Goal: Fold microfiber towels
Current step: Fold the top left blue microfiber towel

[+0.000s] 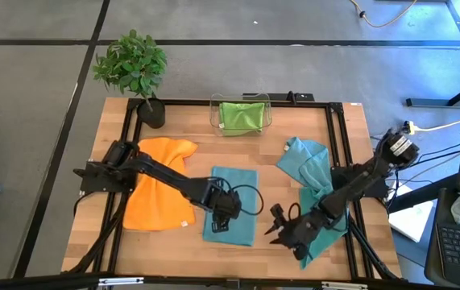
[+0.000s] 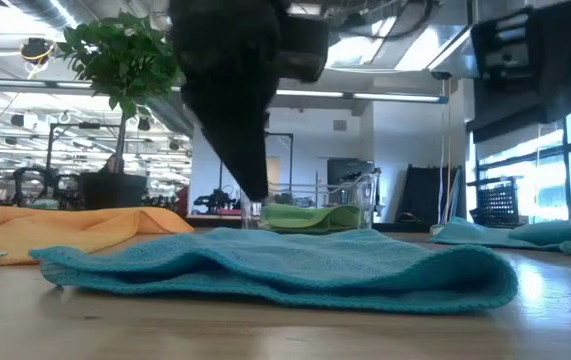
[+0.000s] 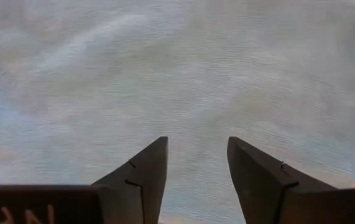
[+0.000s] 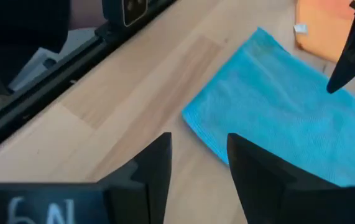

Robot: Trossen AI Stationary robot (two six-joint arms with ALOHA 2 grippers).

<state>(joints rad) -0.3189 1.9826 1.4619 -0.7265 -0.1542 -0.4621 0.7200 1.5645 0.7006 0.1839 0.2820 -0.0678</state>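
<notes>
A folded teal towel (image 1: 231,201) lies flat on the wooden table near its front middle. My left gripper (image 1: 217,224) hangs open just over the towel's near left part, pointing steeply down. Teal cloth (image 3: 165,74) fills its wrist view, and nothing sits between the fingers. My right gripper (image 1: 280,232) stands open over bare wood to the towel's right, slanting toward the towel's near corner (image 4: 193,118). An orange towel (image 1: 161,189) lies spread at the left. Loose teal towels (image 1: 306,161) lie at the right, partly under my right arm.
A clear bin (image 1: 242,101) with a lime green towel (image 1: 242,117) stands at the far middle. A potted plant (image 1: 137,72) is at the far left corner. A black frame rail (image 1: 213,102) runs around the table. Bare wood (image 1: 266,173) lies between the towels.
</notes>
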